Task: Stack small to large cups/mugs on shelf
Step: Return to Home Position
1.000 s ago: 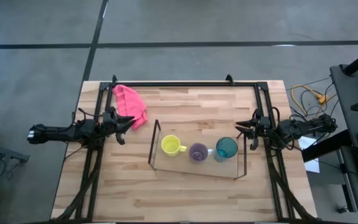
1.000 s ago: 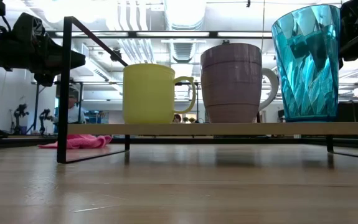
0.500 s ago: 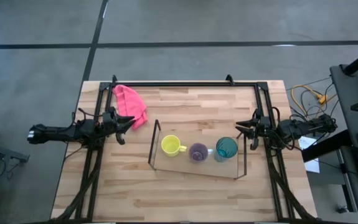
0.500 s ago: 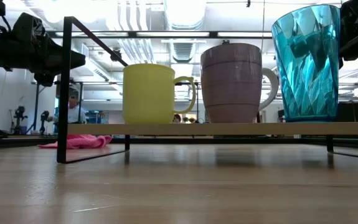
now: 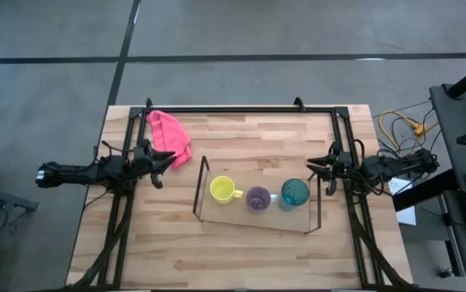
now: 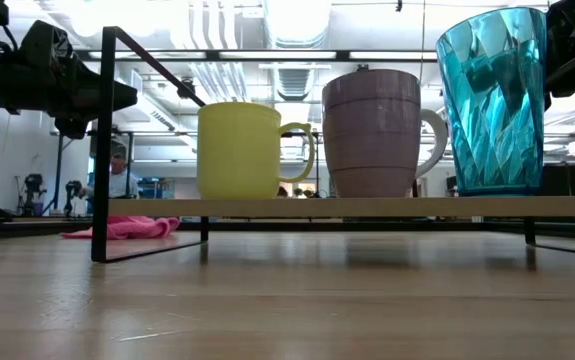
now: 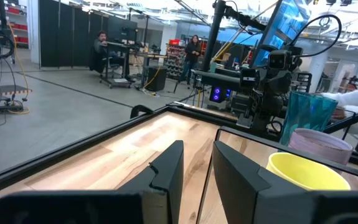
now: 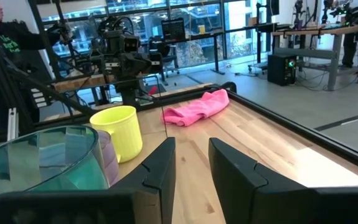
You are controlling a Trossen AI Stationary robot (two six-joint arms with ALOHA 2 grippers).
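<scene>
Nothing moved; left end effector (image 5: 166, 160), right end effector (image 5: 314, 168) narrowly parted, empty.

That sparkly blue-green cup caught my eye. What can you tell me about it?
The teal tumbler is tall, see-through and faceted, plastic by its look, handleless, widening toward the rim. It stands upright and empty on the shelf, at the end nearest the right arm, close beside the handle of the purple mug.
</scene>
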